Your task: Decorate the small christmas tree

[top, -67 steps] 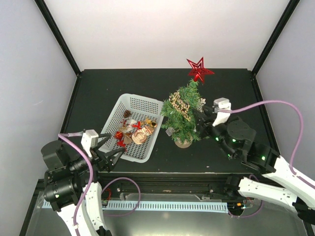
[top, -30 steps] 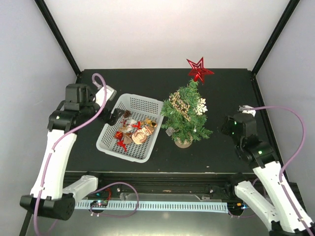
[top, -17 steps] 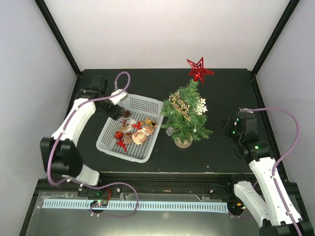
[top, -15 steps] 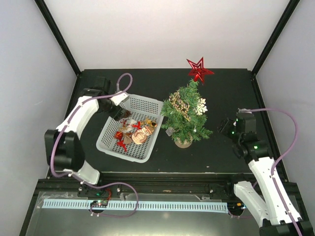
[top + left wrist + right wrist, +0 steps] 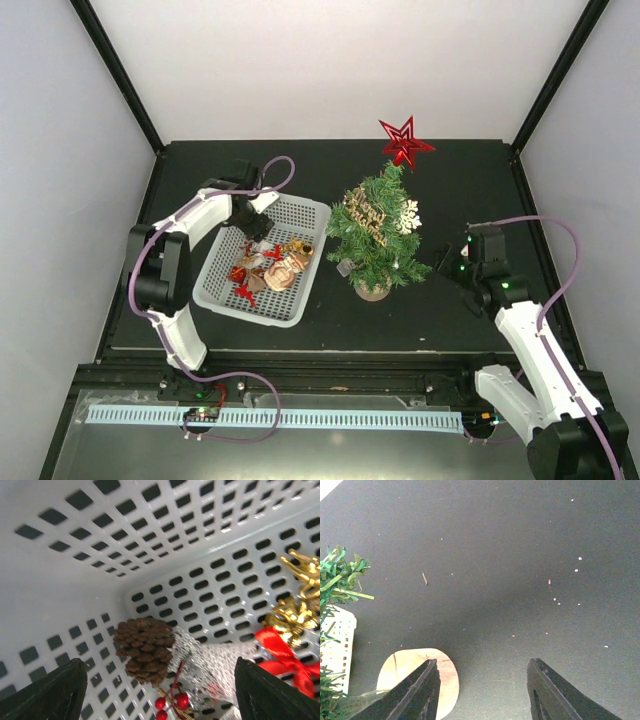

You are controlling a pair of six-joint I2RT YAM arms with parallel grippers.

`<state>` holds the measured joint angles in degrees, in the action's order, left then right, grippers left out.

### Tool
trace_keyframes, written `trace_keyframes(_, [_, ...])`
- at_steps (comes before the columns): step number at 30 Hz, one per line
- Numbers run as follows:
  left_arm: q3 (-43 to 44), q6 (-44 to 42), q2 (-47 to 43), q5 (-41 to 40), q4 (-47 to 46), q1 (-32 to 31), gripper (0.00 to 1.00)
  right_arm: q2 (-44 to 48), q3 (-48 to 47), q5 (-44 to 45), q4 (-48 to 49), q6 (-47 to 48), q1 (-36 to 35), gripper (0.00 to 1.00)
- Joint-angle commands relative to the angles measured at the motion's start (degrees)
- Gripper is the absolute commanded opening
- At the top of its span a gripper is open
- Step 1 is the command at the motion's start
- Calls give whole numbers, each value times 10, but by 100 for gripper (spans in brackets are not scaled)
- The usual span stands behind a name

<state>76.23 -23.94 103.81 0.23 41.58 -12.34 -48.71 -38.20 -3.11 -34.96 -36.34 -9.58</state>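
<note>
The small christmas tree [image 5: 375,240] stands mid-table on a round tan base [image 5: 395,675], with a red star [image 5: 405,142] on top, a gold sign [image 5: 365,213] and a white snowflake [image 5: 407,217]. My left gripper [image 5: 255,228] is open and empty, low inside the far end of the white basket [image 5: 300,208]. In the left wrist view my left gripper [image 5: 160,666] straddles a brown pine cone [image 5: 145,650] beside a silver mesh ornament [image 5: 215,660] and red berries [image 5: 172,700]. My right gripper [image 5: 441,268] is open and empty, just right of the tree; its left finger [image 5: 417,695] overlaps the base.
The basket also holds gold ornaments [image 5: 300,615], a red ribbon [image 5: 280,652] and other decorations [image 5: 270,270]. Green branches [image 5: 335,580] and the white basket's side [image 5: 337,652] sit at the right wrist view's left edge. Black frame posts [image 5: 120,75] flank the dark table [image 5: 460,190].
My left arm swung from the near left up and over to the basket's far end and lowered into it. My right arm pulled back from the tree, then edged toward its base.
</note>
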Motion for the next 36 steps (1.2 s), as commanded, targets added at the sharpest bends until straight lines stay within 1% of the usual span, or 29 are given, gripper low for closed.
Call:
trace_keyframes(1, [22,34,17,-91,-36,-15,78,-6,-11,-23,22,0,3,49])
trace_keyframes(4, [23,48,21,-117,-35,-23,67,-3,-9,-27,24,0,3,49])
trace_keyframes(11, [26,75,33,-163,-15,-37,62,14,1,-27,28,0,3,49])
trace_keyframes(16, [43,100,57,-129,35,-38,62,17,0,-26,28,0,3,49])
trace_keyframes(21, [33,108,64,-120,42,-37,65,19,-3,-26,27,0,3,49])
trace_keyframes(25, [43,113,83,-106,70,-36,65,21,-2,-26,30,1,3,49])
trace_keyframes(31, [43,110,86,-72,89,-36,60,18,-6,-30,29,0,3,49])
trace_keyframes(33, [43,108,89,-66,92,-36,56,21,-4,-32,32,1,3,49])
trace_keyframes(36, [41,107,81,-42,89,-37,54,26,3,-33,35,0,3,49])
